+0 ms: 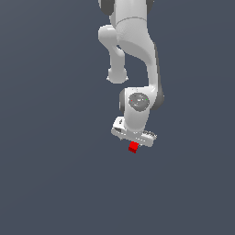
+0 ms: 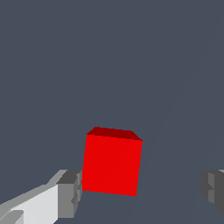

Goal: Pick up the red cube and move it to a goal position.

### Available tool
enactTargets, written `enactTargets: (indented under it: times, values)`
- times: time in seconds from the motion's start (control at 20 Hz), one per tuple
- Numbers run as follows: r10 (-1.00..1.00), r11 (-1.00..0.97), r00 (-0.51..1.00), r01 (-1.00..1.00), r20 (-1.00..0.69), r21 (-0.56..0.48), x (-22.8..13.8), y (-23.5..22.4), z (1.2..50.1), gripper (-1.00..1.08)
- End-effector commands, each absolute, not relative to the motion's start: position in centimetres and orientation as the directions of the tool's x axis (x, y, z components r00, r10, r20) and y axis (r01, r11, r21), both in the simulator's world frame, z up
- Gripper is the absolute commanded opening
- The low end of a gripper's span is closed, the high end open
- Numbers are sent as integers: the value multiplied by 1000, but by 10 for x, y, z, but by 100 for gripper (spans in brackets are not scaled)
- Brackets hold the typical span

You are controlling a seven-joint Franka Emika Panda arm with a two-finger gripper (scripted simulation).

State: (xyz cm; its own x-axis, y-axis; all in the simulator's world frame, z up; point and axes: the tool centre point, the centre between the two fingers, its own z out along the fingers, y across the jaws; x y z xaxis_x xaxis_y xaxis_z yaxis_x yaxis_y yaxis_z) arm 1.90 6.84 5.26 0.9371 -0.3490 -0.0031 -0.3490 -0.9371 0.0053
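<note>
Glossy white arm [image 1: 137,41], dark grey joint seams.

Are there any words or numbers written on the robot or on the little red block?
None: no words or numbers can be read anywhere.
The red cube has plain faces.
The white arm and gripper show no readable label.

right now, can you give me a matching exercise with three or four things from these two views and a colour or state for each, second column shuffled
Column one:
1. red cube
2. arm
3. jaws
4. floor

Column two:
A. plain dark blue-grey
B. open, one grey pad beside the cube, the other well clear of it
C. bright red, sitting between the pads
D. white, reaching down in the exterior view

Pairs: 1-C, 2-D, 3-B, 4-A
</note>
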Motion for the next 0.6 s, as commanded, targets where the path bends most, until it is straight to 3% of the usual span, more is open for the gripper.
enactTargets:
  times: [0.0, 0.55]
  values:
    - [-387, -922, 922, -387, -1, 4, 24, 74, 41, 100]
    - [-454, -891, 891, -454, 0, 0, 34, 85, 20, 100]
